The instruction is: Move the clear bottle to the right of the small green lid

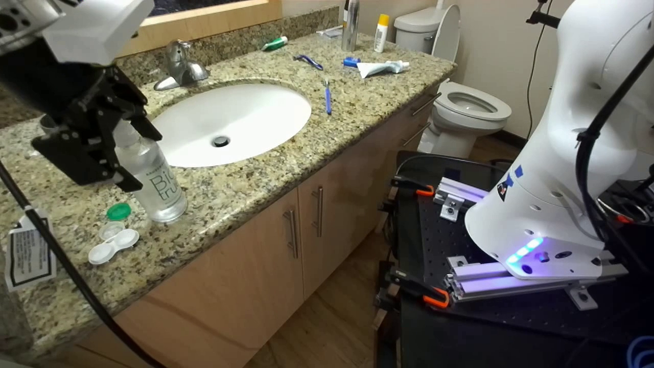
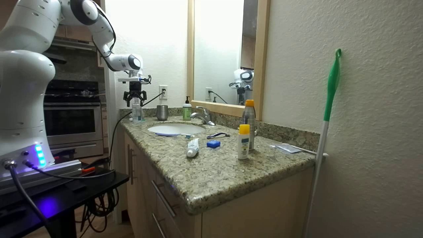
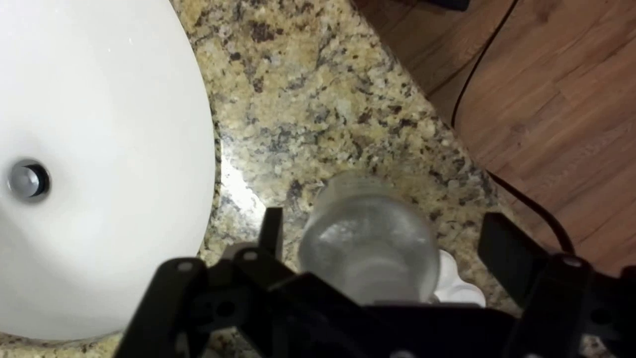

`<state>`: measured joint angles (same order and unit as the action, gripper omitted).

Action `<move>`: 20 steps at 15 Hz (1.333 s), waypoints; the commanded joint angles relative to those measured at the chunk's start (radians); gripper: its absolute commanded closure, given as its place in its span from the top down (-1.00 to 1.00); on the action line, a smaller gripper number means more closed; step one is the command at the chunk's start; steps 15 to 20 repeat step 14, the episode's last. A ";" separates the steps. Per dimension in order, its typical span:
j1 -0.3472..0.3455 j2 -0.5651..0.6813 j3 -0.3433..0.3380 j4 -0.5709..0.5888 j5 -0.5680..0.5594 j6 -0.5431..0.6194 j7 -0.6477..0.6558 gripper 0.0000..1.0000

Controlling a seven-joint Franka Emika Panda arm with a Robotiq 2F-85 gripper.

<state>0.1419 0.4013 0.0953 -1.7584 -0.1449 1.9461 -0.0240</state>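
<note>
Clear bottle (image 1: pixel 162 186) upright near the lid (image 1: pixel 119 211), gripper (image 1: pixel 147 161) spread around it

Left to right in an exterior view: a tag (image 1: pixel 30 250), then the gripper, pointing down over the counter (image 1: pixel 265 168). It is released, its fingers (image 1: pixel 148 130) set wide, with the clear bottle between them. Below lies a white case (image 1: pixel 113 246) of two round lobes. A pale disc (image 1: pixel 112 230) lies just beyond it; whether they touch cannot be told. Past the disc is the lid, small, flat and green. The clear bottle stands on the counter to the lid's right in this view, near it, with counter showing between.

Next come the faucet (image 1: pixel 180 69) and the sink (image 1: pixel 265 117). Beyond them lie a green-and-white tube (image 1: pixel 275 44), a blue razor (image 1: pixel 309 62) and a toothbrush (image 1: pixel 328 98). A silver can (image 1: pixel 350 26) stands farther along; then a blue box (image 1: pixel 351 62), with toothpaste (image 1: pixel 380 68) lying just beside it, and an upright white bottle (image 1: pixel 380 37) with a yellow cap. The toilet (image 1: pixel 452 128) follows, then the robot's base (image 1: pixel 536 225) on a black table (image 1: pixel 490 332).

In an exterior view a cup (image 2: pixel 162 113) and a green bottle (image 2: pixel 186 113) with a black top stand to the clear bottle's right.

In the wrist view, from the left: sink, finger, clear bottle, part of the white case, other finger, with a gap on each side of the clear bottle.
</note>
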 commanded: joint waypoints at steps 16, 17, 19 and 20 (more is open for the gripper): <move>0.118 -0.413 0.085 -0.225 -0.377 0.141 0.354 1.00; 0.118 -0.413 0.085 -0.225 -0.377 0.141 0.354 1.00; 0.118 -0.413 0.085 -0.225 -0.377 0.141 0.354 1.00; 0.118 -0.413 0.085 -0.225 -0.377 0.141 0.354 1.00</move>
